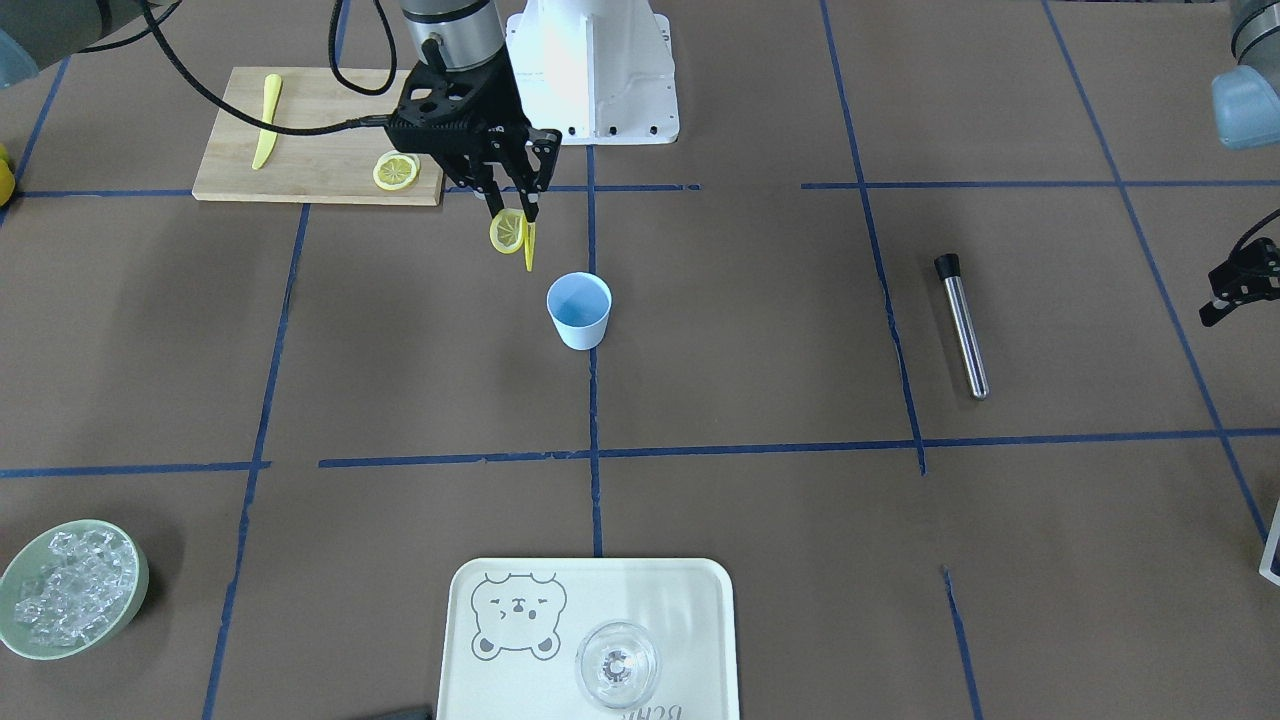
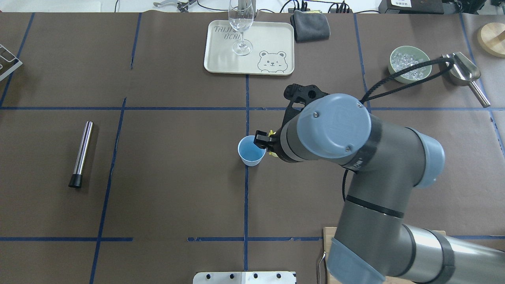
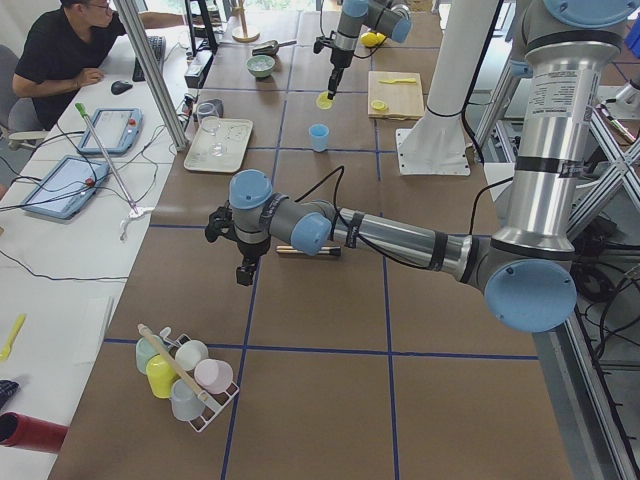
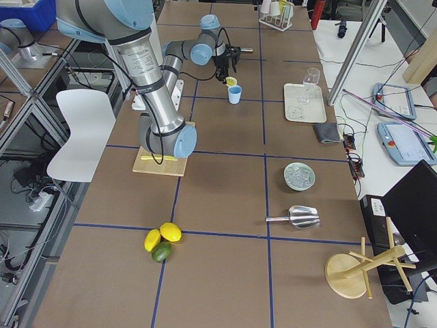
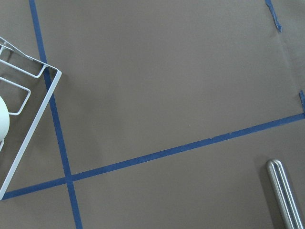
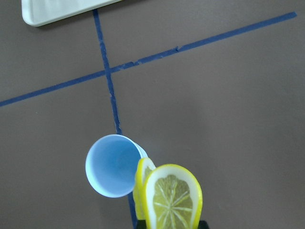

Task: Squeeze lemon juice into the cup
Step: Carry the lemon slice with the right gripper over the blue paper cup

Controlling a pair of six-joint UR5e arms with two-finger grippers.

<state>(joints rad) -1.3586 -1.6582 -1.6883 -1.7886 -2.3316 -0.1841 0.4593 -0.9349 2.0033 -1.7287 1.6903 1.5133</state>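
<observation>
Pinching a lemon slice (image 1: 507, 232) beside the cup (image 1: 579, 310).
Clamped upright in the right gripper (image 1: 512, 213) with a second slice (image 6: 141, 177) pressed behind, hanging above the table (image 1: 750, 380) just beside the blue cup's rim, on the side toward the cutting board (image 1: 310, 150). Left gripper (image 3: 241, 268) near the metal rod (image 1: 965, 325), well apart; clenched or released, impossible to tell.

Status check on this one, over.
Right tool shut on lemon slice, raised beside cup, not yet over it. Left tool parked aside, jaws unclear. Nothing between slice and cup.
</observation>
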